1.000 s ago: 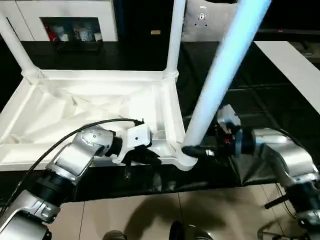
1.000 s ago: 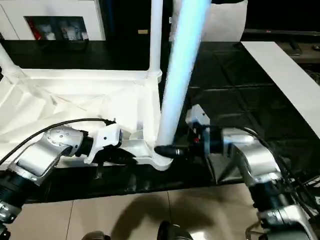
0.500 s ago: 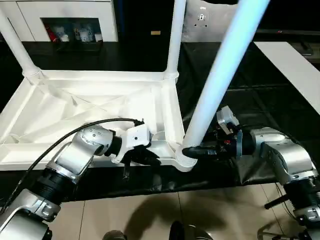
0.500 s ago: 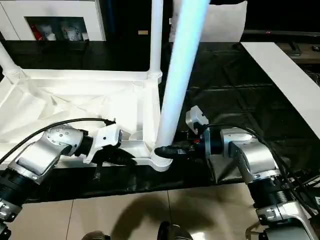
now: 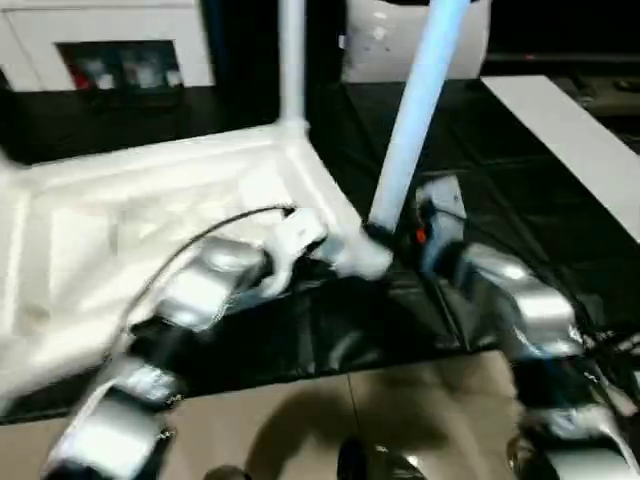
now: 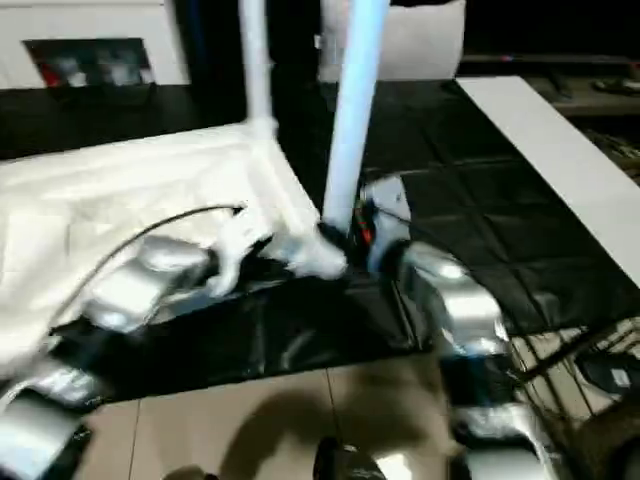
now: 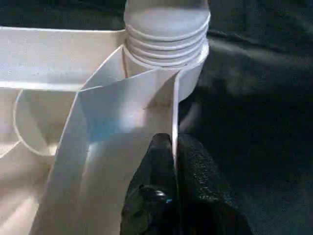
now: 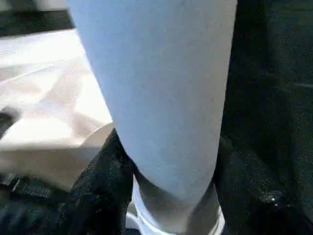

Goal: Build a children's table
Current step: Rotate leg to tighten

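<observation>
The children's table top [image 5: 150, 210] lies upside down on the black sheet, ribs up. One white leg [image 5: 291, 60] stands in its far right corner. A second leg [image 5: 415, 110] rises tilted from the near right corner socket [image 5: 365, 258]. My right gripper [image 5: 385, 232] is shut on this leg just above the socket; its black fingers [image 8: 100, 186] press both sides of the leg [image 8: 156, 88]. My left gripper [image 7: 175, 166] is shut on a thin upright rib [image 7: 173, 112] of the top, right beside the ribbed socket [image 7: 166, 44].
The black-sheeted work table [image 5: 480, 160] reaches back and to the right. A long white board [image 5: 570, 130] lies along its right side. A white cabinet [image 5: 110, 50] stands behind. Tiled floor [image 5: 330, 420] lies below the table's near edge.
The whole picture has swung and blurred, so the camera moved. My right gripper's jaws have narrowed onto the leg's base. The left gripper keeps its hold on the rib.
</observation>
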